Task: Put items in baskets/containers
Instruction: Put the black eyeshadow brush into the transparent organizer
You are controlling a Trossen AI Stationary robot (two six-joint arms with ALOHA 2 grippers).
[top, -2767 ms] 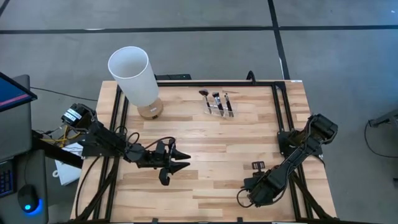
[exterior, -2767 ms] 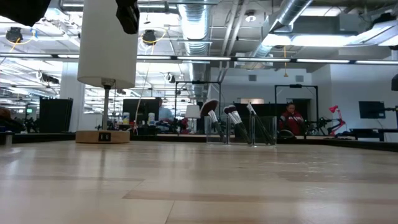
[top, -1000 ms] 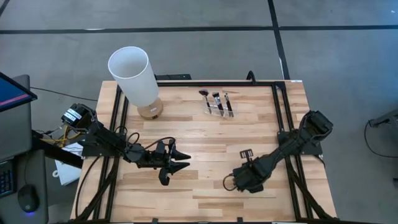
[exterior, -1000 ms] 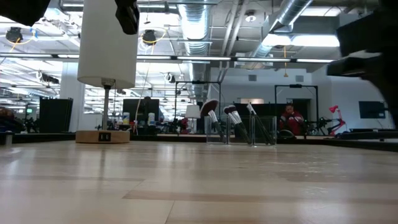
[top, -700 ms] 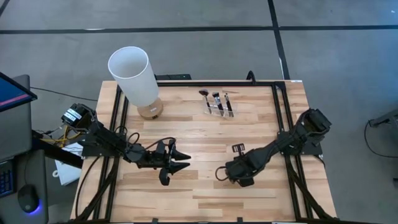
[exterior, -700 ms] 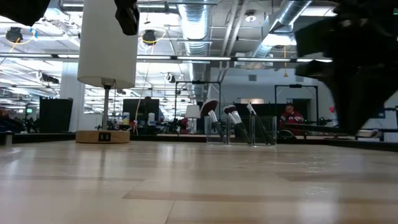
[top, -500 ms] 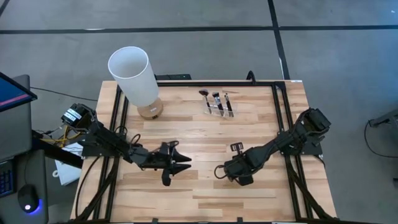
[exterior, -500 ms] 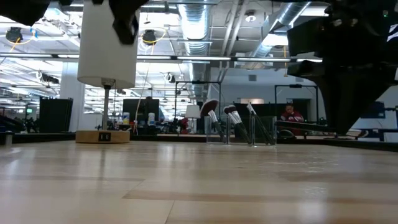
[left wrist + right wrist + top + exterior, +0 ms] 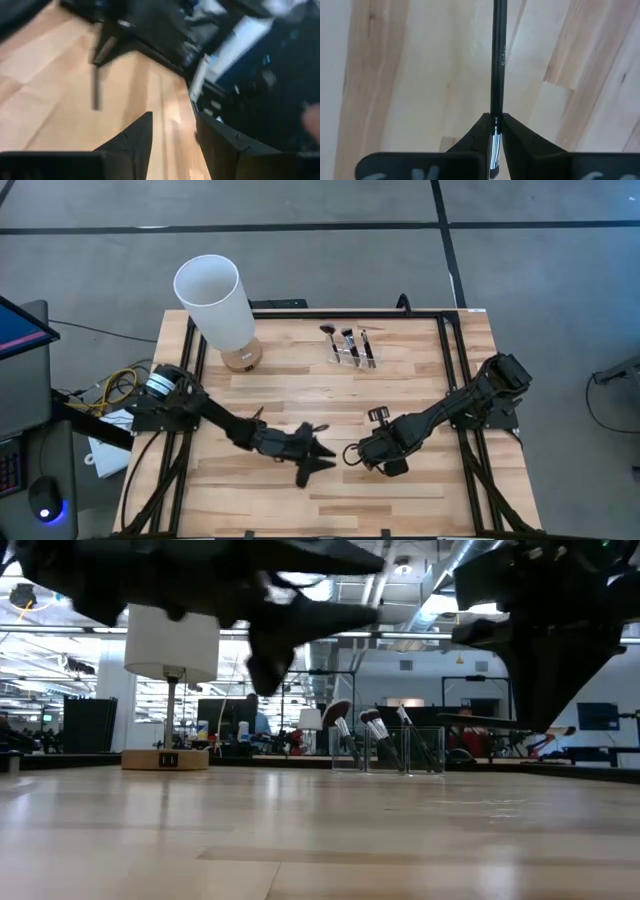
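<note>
The right gripper (image 9: pixel 352 457) sits above the middle of the tabletop (image 9: pixel 420 380), a little toward the front edge. Its fingers (image 9: pixel 512 135) are pinched nearly shut on a thin makeup brush (image 9: pixel 497 60). In the right wrist view the dark handle sticks straight out from between the fingertips, with a silver band showing just inside the grip.

The left gripper (image 9: pixel 318 457) is just beside it, a little higher up, with its fingers (image 9: pixel 135 140) parted and nothing between them.

Both arms have moved within the last second. The right arm, which was near the tabletop's front edge, right of centre, a few seconds ago, has swung inward to the centre. The left arm, which had been waiting left of centre, has reached across to meet it. Judging from this, a hand-over of the brush from right to left may be starting, though no transfer has happened yet.

The clear brush holder (image 9: pixel 350 352) stands near the tabletop's back edge, about midway along it, well apart from both grippers. It has three brushes (image 9: pixel 372 738) leaning in it, one with a wide fan head. A tall white cylinder (image 9: pixel 215 305) on a wooden base stands near the back left corner. The held brush has yet to be carried to the holder.
</note>
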